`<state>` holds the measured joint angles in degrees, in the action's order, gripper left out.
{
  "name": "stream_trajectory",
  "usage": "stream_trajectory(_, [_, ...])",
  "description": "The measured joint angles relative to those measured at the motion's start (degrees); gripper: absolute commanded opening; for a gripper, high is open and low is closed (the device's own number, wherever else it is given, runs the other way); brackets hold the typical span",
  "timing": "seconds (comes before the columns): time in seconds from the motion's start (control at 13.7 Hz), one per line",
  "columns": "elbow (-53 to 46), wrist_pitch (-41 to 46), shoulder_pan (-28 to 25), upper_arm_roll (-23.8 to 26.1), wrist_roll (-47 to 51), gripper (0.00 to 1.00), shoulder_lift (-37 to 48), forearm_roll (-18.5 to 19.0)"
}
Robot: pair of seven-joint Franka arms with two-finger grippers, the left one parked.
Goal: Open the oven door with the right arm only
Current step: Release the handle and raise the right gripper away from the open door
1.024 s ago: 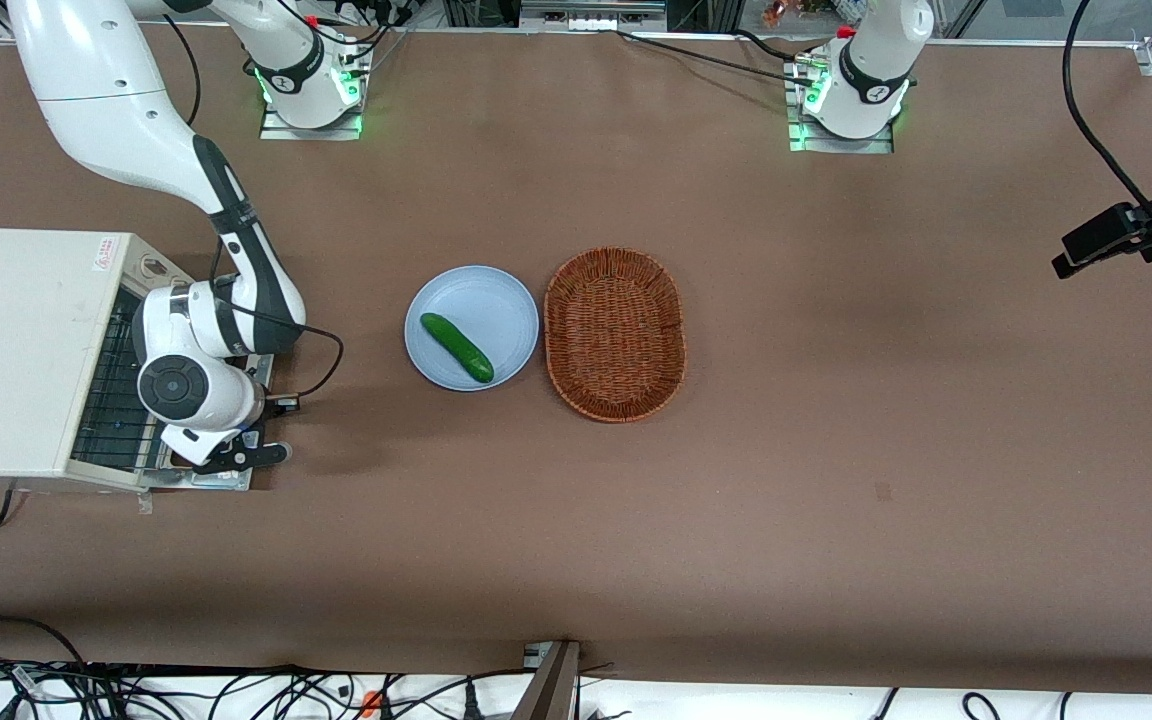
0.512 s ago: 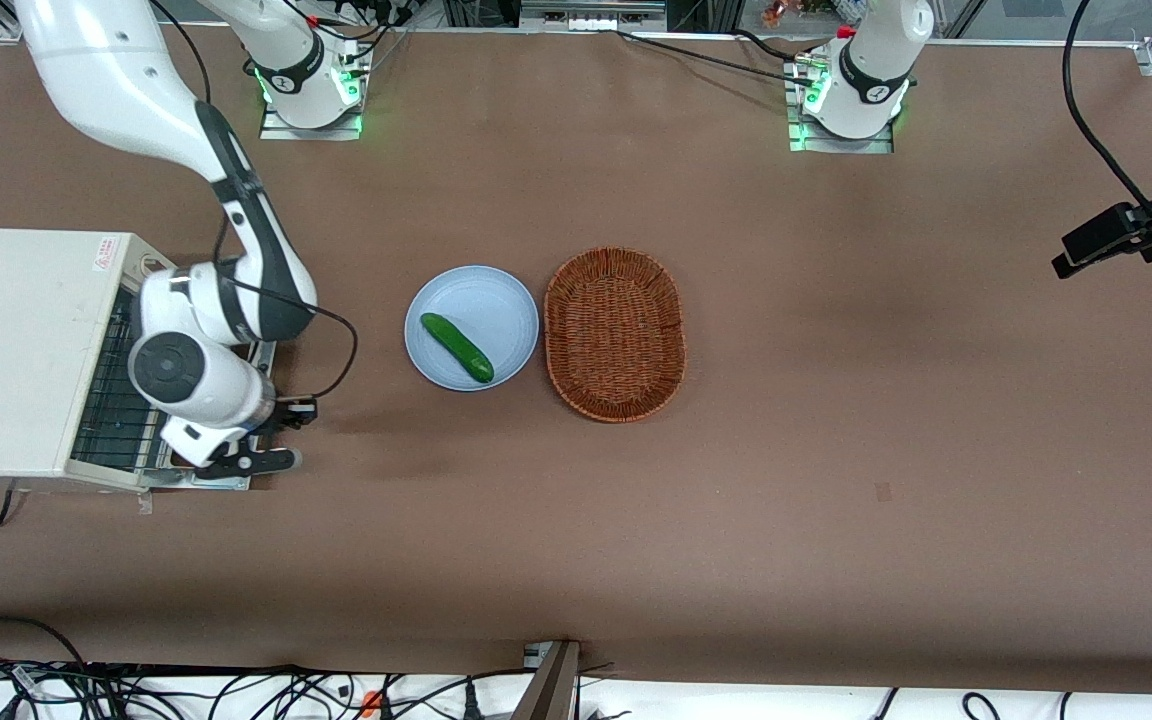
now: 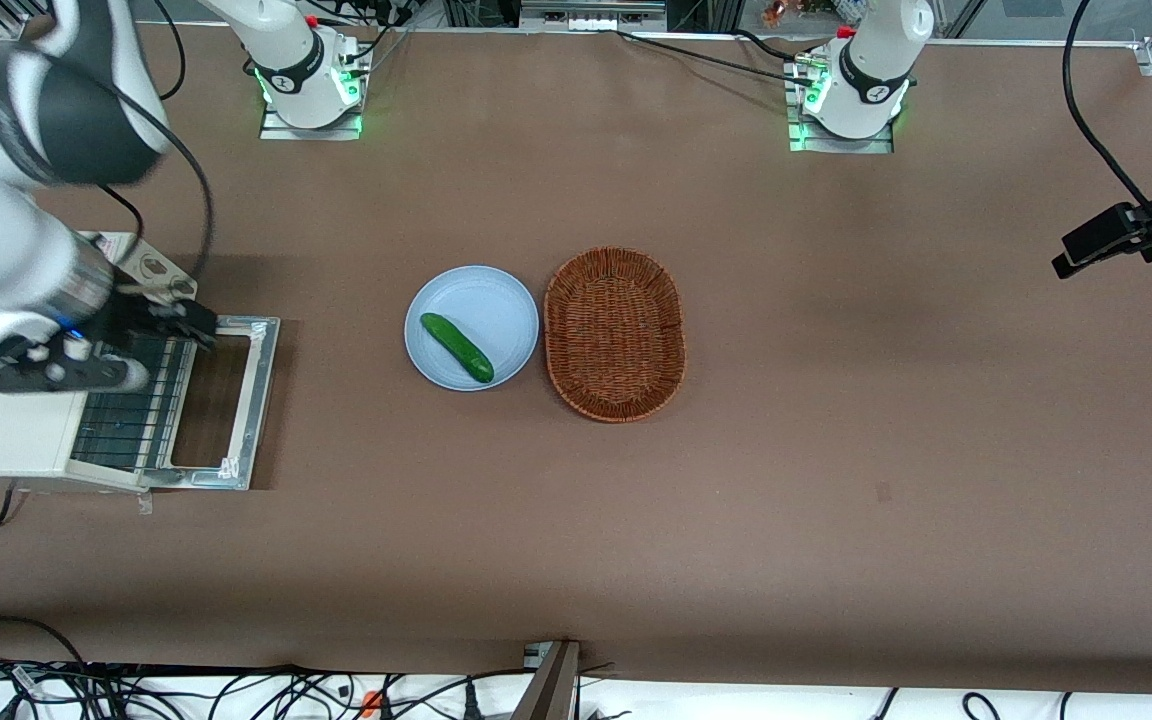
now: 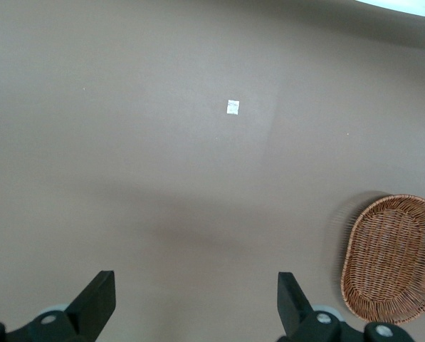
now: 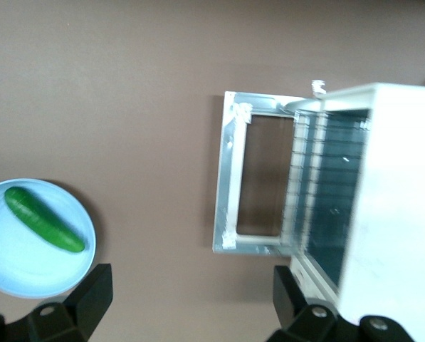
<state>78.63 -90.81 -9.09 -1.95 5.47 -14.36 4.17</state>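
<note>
The cream-white oven (image 3: 6, 400) stands at the working arm's end of the table. Its door (image 3: 258, 400) lies folded down flat on the table in front of it, bare-metal inner face up, with the wire rack (image 3: 126, 410) exposed inside. The handle is hidden under the door. My right gripper (image 3: 131, 350) hangs high above the oven's open mouth, apart from the door, open and empty. In the right wrist view the gripper (image 5: 191, 299) looks down on the open door (image 5: 225, 178) and the oven (image 5: 397, 214), its fingers (image 5: 91, 292) wide apart.
A light blue plate (image 3: 501, 300) with a green cucumber (image 3: 456, 347) sits mid-table, with a brown wicker basket (image 3: 616, 332) beside it. The basket also shows in the left wrist view (image 4: 391, 256). A black gripper (image 3: 1126, 235) hangs at the parked arm's end.
The right arm has lifted from low over the open door to high above the oven. The door now shows uncovered and lies flat.
</note>
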Motion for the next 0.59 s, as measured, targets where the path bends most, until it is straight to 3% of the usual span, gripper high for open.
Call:
stream_trajectory(0.15, [-1.0, 2.0, 0.9, -0.5, 0.0, 1.00, 3.4, -0.8])
stream_trajectory(0.37, [9.7, -1.3, 4.5, -0.7, 0.0, 1.00, 10.8, -3.4])
stream_trajectory(0.59, [18.2, -3.6, 7.2, -0.3, -0.1, 1.00, 15.1, -3.6])
